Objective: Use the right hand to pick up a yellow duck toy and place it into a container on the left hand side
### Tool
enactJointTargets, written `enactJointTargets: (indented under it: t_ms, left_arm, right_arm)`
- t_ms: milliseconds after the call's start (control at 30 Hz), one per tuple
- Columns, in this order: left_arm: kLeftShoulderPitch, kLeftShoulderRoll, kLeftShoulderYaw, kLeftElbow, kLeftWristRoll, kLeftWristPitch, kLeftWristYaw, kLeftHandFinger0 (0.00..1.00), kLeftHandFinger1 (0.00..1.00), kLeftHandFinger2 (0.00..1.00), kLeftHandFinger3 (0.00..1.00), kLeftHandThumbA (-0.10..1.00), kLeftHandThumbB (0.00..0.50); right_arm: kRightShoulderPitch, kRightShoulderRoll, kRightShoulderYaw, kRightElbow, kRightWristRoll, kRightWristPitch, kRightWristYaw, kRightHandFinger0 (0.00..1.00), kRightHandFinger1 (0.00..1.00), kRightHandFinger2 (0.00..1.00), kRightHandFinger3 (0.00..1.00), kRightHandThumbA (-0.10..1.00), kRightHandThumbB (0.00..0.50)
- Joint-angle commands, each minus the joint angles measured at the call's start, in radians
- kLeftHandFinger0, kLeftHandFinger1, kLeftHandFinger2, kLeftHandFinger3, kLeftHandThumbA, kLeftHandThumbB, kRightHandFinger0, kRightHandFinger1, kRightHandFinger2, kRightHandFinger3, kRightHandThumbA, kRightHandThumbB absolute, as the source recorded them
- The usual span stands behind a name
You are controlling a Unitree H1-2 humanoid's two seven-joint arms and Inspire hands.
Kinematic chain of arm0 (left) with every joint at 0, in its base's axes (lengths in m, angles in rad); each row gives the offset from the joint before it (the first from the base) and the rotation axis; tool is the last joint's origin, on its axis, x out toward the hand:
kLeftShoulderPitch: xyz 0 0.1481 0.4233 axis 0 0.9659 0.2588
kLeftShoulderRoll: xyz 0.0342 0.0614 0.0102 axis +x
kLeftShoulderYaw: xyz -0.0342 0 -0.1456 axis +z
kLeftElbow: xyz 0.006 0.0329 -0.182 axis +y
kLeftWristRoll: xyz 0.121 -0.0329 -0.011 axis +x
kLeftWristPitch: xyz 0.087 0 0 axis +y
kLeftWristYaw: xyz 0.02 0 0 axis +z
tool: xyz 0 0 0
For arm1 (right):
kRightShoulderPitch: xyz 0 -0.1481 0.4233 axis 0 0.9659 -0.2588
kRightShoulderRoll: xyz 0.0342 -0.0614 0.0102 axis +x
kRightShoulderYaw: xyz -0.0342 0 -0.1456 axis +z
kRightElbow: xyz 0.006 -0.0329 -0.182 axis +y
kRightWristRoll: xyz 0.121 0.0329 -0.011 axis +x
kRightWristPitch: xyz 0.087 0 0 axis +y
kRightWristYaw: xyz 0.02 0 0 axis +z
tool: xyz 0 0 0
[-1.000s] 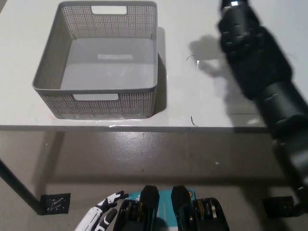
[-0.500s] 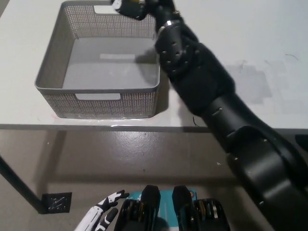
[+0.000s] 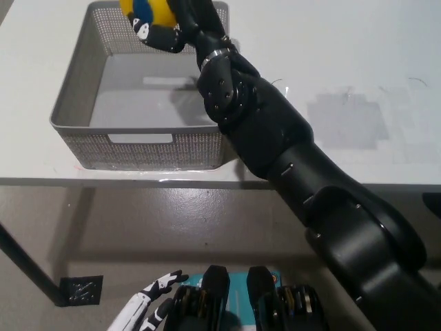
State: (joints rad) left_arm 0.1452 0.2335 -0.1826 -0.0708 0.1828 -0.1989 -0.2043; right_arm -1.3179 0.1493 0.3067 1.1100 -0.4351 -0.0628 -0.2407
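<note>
My black right hand (image 3: 176, 24) reaches across the table and is shut on the yellow duck toy (image 3: 153, 12), which also shows a blue patch. Hand and duck hang over the far part of the grey mesh basket (image 3: 141, 145) on the left of the white table (image 3: 358, 83). The basket's floor looks bare. My white left hand (image 3: 148, 309) rests low at the bottom left, below the table's edge, its fingers apart.
The basket stands close to the table's front edge. My right forearm (image 3: 275, 145) runs diagonally over the basket's right rim. Faint shadows lie on the table to the right of the arm. Below the table is a grey floor.
My right arm has swung from the right side of the table leftward to over the basket. The yellow duck now shows in the hand above the basket's far rim.
</note>
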Motion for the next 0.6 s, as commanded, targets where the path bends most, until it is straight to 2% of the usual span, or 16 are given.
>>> enactJointTargets:
  t_ms: [0,33,67,167,400,467,567]
  left_arm:
    - [-0.014,0.016,-0.008,-0.039,0.008,-0.029,-0.012,1.0,1.0,1.0,1.0,0.97,0.223]
    - [-0.016,0.015,-0.009,-0.038,0.008,-0.027,-0.013,1.0,1.0,1.0,1.0,0.97,0.223]
    - [-0.02,0.015,-0.009,-0.032,0.005,-0.033,-0.013,1.0,1.0,1.0,1.0,0.97,0.221]
    - [-0.021,0.014,-0.009,-0.031,0.003,-0.033,-0.014,1.0,1.0,1.0,1.0,0.96,0.221]
    - [-0.028,0.01,-0.014,-0.02,0.004,-0.044,-0.011,1.0,1.0,1.0,1.0,0.95,0.228]
    - [-0.034,0.012,-0.015,-0.017,0.007,-0.046,-0.012,1.0,1.0,1.0,1.0,0.94,0.225]
    - [-0.041,0.015,-0.016,-0.021,0.013,-0.039,-0.014,1.0,1.0,1.0,1.0,0.94,0.218]
  right_arm:
    - [-0.039,-0.022,0.018,-0.034,0.013,-0.06,0.099,1.0,1.0,1.0,1.0,0.8,0.426]
    - [-0.036,-0.026,0.019,-0.038,0.015,-0.058,0.111,1.0,1.0,1.0,1.0,0.83,0.422]
    - [-0.031,-0.031,0.021,-0.053,0.015,-0.047,0.13,1.0,1.0,1.0,1.0,0.93,0.437]
    - [-0.024,-0.041,0.031,-0.077,0.007,-0.021,0.16,1.0,1.0,1.0,1.0,1.0,0.446]
    - [0.002,-0.082,0.025,-0.147,0.011,-0.002,0.19,1.0,1.0,1.0,1.0,1.0,0.393]
    - [0.012,-0.107,0.019,-0.185,0.01,0.003,0.197,1.0,1.0,1.0,1.0,1.0,0.385]
    - [0.042,-0.173,-0.01,-0.309,0.015,0.04,0.208,1.0,1.0,1.0,1.0,0.98,0.343]
